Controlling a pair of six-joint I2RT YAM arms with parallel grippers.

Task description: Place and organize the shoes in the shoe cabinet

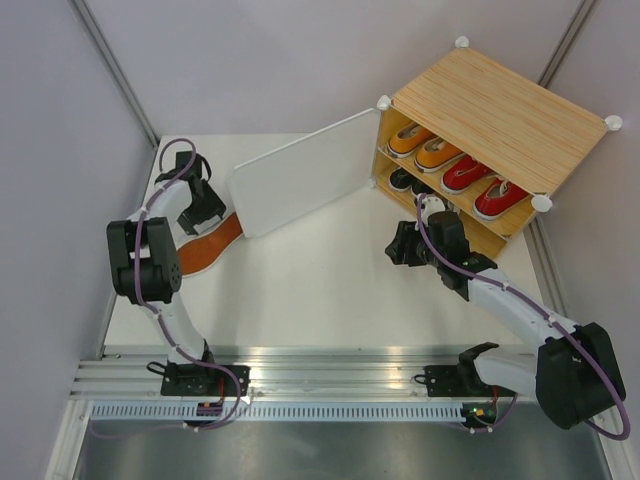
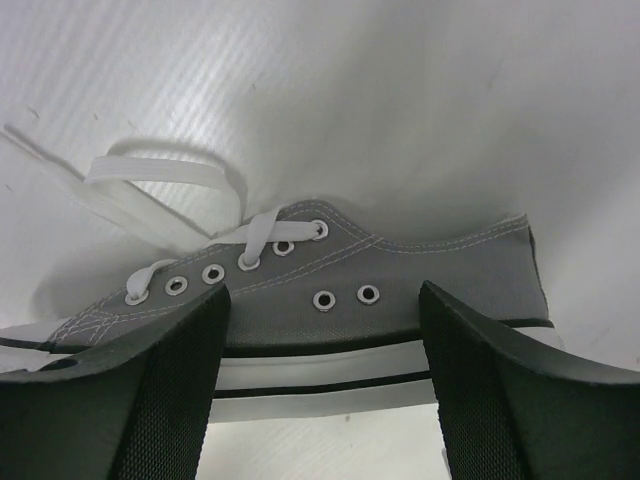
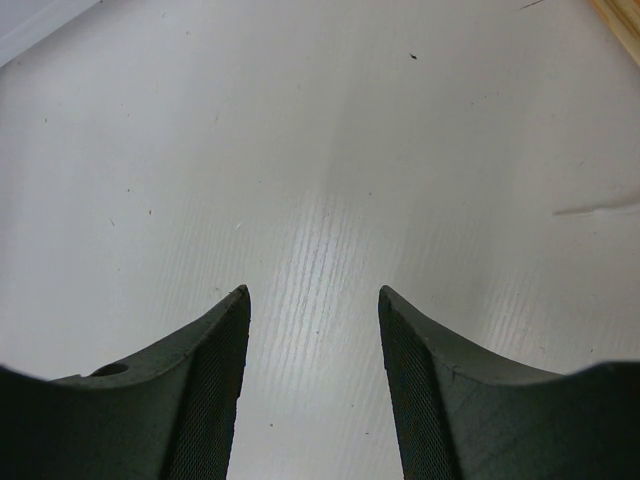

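Observation:
The shoe cabinet (image 1: 500,105) stands at the back right with its white door (image 1: 300,175) swung open to the left. Inside are two orange shoes (image 1: 425,145), two red shoes (image 1: 485,185) and two black shoes (image 1: 405,180) lower down. A grey shoe (image 2: 400,275) lies on its side by the door, its orange-brown outsole (image 1: 205,245) showing from above. My left gripper (image 1: 208,212) is open just above it; its fingers (image 2: 170,380) stand apart along the white rubber edge, not closed. My right gripper (image 1: 400,245) is open and empty over bare table (image 3: 313,295).
The open door stands between the left arm and the cabinet. Grey walls close the table on the left and back. The grey shoe's white laces (image 2: 150,185) trail loose on the table. An aluminium rail (image 1: 330,365) runs along the near edge.

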